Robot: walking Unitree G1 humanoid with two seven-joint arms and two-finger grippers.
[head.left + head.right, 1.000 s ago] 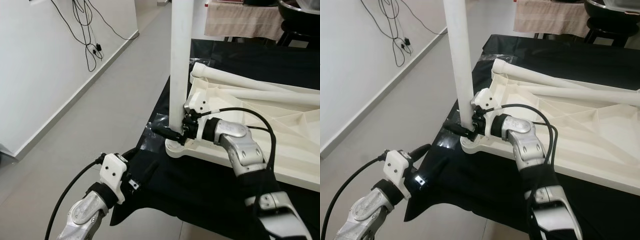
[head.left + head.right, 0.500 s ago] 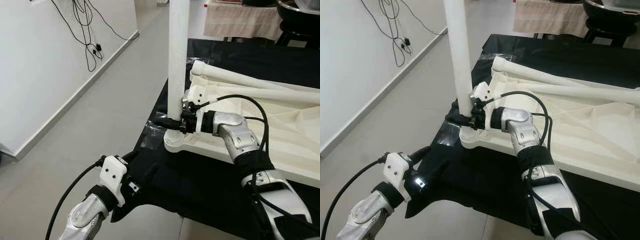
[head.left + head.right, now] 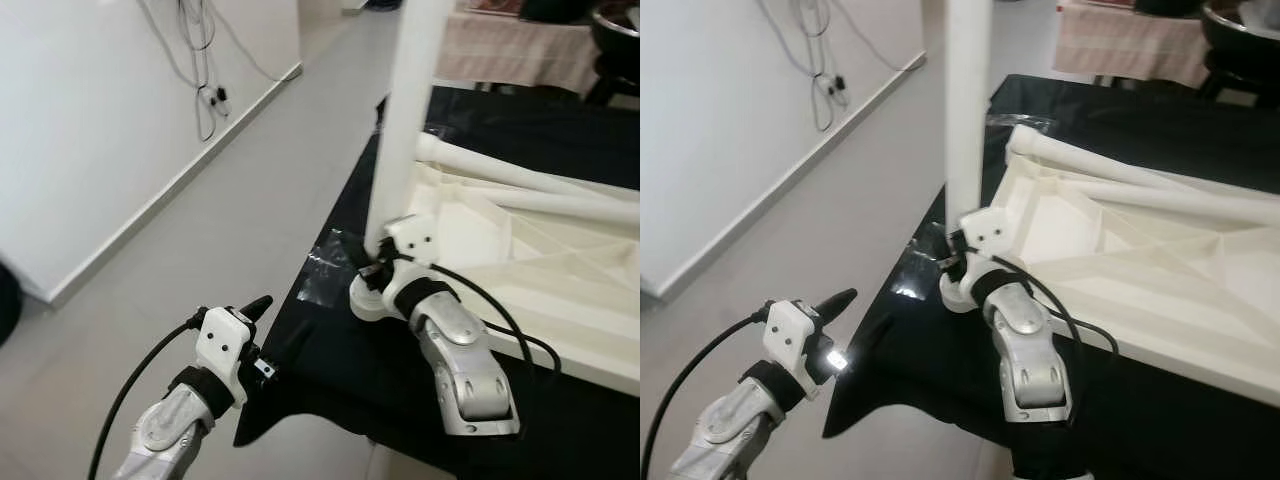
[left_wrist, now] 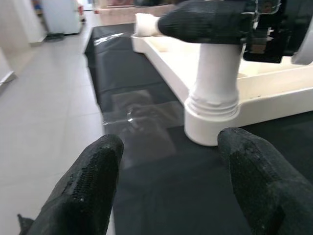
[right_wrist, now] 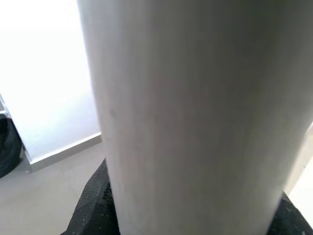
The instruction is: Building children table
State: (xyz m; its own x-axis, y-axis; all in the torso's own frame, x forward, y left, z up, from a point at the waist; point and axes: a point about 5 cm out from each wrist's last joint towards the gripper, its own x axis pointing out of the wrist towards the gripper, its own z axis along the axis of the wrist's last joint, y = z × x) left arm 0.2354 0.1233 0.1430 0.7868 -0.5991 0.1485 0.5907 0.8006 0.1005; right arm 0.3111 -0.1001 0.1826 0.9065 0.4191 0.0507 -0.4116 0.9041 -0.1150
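A white table leg [image 3: 408, 120] stands upright in the corner socket [image 3: 366, 300] of the upside-down white table top [image 3: 570, 280]. My right gripper [image 3: 378, 268] is shut on the leg just above the socket, its forearm reaching up from below. In the right wrist view the leg [image 5: 195, 98] sits between the black fingers [image 5: 93, 205]. My left gripper [image 3: 258, 304] hovers low, off the cloth's corner over the floor, open. Between its fingers [image 4: 93, 186] the left wrist view looks at the socket [image 4: 212, 115] from a short way off.
Two more white legs [image 3: 530, 180] lie on the table top. A black cloth [image 3: 330, 370] covers a raised table under it, with clear plastic [image 3: 325, 275] at its edge. Grey floor and a white wall with hanging cables [image 3: 205, 60] are on the left.
The camera has shifted. My right arm has swung round, so its forearm now comes from below rather than from the right, with the gripper still on the leg's base. The left gripper stays low.
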